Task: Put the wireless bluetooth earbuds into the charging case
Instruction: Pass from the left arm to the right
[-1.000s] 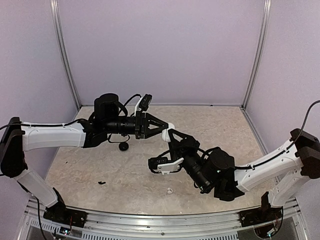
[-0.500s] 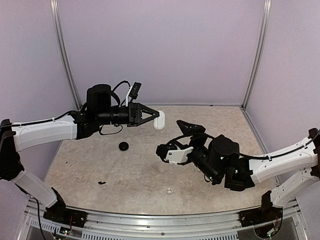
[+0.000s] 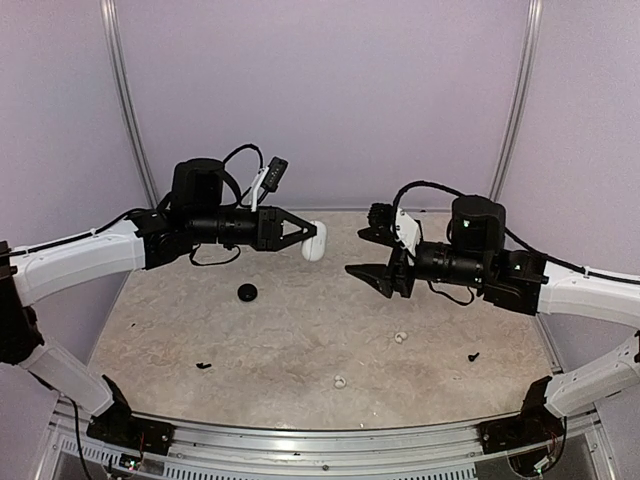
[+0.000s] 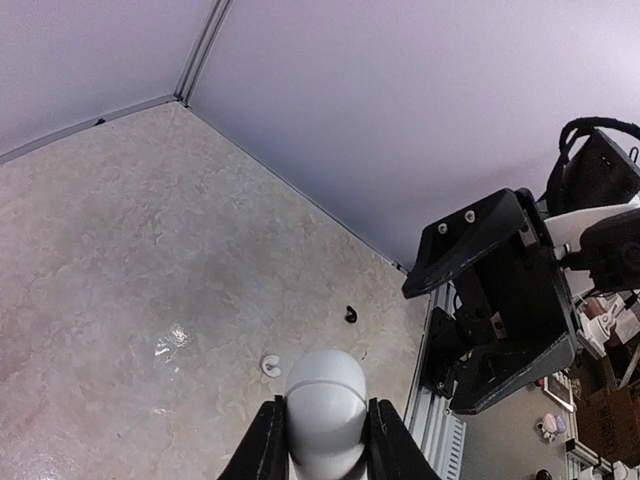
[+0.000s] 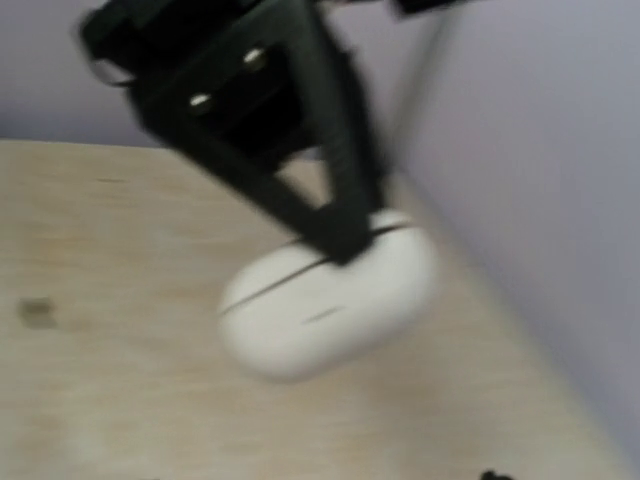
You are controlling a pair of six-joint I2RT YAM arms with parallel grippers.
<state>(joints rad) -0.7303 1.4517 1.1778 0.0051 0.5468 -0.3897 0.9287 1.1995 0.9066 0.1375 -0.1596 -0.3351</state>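
The step in hand looks like readying the container, not yet filling it. The left pincer (image 3: 306,238) is closed on the charging case (image 3: 314,241), its two fingers pressed against the case's sides, holding it in the air well above the table (image 3: 300,330). The right pincer (image 3: 369,254) is spread wide with nothing between its fingers. It points straight at the case from close by, not touching it.

The case's seam shows as a thin unbroken line in both wrist views (the right wrist view is blurred, but the line is readable). So I judge the lid shut and cannot see inside. Neither bud can be in it, since both lie on the table. The first earbud (image 3: 401,338) sits below the right pincer, slightly toward that arm's base. The second earbud (image 3: 340,382) is farther toward the near edge, below the gap between the two pincers.

The next move probably calls for the free pincer to catch the lid's edge and swing it open while the left keeps the body steady. Each bud is tiny and smooth, so picking one up will need a narrow, well-centred pinch.

A black disc (image 3: 247,292) lies below the left pincer's wrist, apart from all this.
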